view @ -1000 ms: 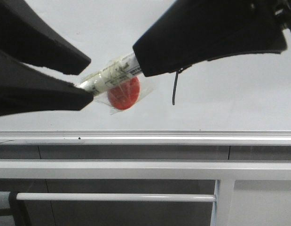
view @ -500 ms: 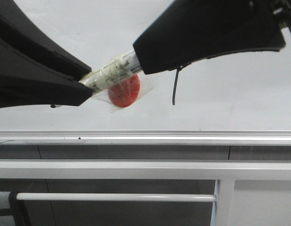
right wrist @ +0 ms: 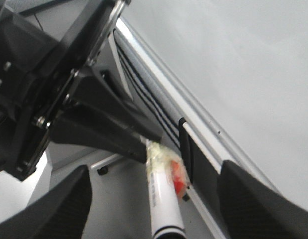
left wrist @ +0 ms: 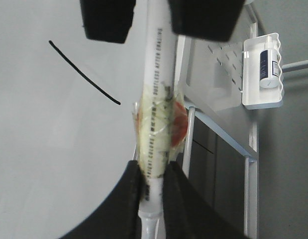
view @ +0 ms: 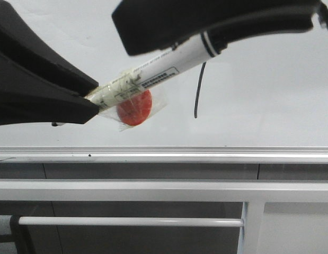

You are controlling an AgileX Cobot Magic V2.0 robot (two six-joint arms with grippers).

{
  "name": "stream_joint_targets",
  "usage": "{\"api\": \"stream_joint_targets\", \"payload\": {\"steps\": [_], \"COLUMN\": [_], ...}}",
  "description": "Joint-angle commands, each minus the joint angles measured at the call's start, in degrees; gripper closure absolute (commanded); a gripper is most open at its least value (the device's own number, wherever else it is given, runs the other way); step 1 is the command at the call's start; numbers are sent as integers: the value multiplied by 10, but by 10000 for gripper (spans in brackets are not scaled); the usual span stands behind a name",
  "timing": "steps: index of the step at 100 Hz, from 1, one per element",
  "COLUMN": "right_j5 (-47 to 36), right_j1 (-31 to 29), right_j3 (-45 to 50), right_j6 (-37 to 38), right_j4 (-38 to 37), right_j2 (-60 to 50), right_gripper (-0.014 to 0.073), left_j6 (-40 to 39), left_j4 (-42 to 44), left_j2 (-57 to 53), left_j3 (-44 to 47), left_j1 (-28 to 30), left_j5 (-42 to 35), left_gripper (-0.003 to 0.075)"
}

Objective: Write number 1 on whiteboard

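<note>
The whiteboard [view: 259, 106] fills the upper front view, with a silver rail [view: 206, 153] along its lower edge. The number 1 [view: 198, 90] is a thin black stroke on it, and also shows in the left wrist view [left wrist: 84, 74]. A white marker [view: 164, 69] with a red disc [view: 134, 110] taped to it lies slanted in front of the board. My left gripper [view: 95, 100] is shut on the marker's lower end [left wrist: 154, 184]. My right gripper [view: 153, 32] is open. Its fingers [right wrist: 59, 209] stand wide of the marker [right wrist: 163, 199] on both sides, and its body hides the marker's upper end.
White metal bars [view: 132, 221] and a post [view: 251, 227] run below the rail. In the left wrist view a white wall-mounted holder [left wrist: 260, 97] carries a small bottle [left wrist: 267, 62] beside the board's frame.
My right gripper has let go of the marker, opened, and shifted up and left, uncovering more of the barrel. My left gripper has closed on the marker's lower end.
</note>
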Motion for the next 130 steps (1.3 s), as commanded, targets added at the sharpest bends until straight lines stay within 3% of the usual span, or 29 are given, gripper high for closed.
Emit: {"api": "stream_joint_targets", "payload": {"steps": [1,13,25,40,64,84,100,130], "right_j5": [-34,-65,-96,-114,-119,-116,-115,-103], "right_j1": [-1,-1,-1,-7,-38,-52,-52,-52], "right_j3": [-21,-21,-18,-2,27,28,28,28], "right_j6": [-3,-3,-3,-3,-3,-3,-3,-3], "right_j4": [13,3,-21,-54,-54,-60,-60,-63], "right_j2": [-26,-80,-152,-232,-297,-300,-300,-300], "right_gripper": [122,186,312,664,657,657,657,657], "left_j6": [-31,-113,-149,-152,-112,-107,-96,-86], "left_j4": [-2,-10,-22,-127,-350,-416,-463,-622], "left_j2": [-4,-4,-4,-4,-4,-4,26,183], "left_j3": [-18,-14,9,53,157,193,193,193], "left_j1": [1,1,4,28,35,11,-34,-174], "left_j5": [-39,-54,-115,-230,-483,-568,-615,-861], "left_gripper": [741,741,741,741,741,741,741,741]}}
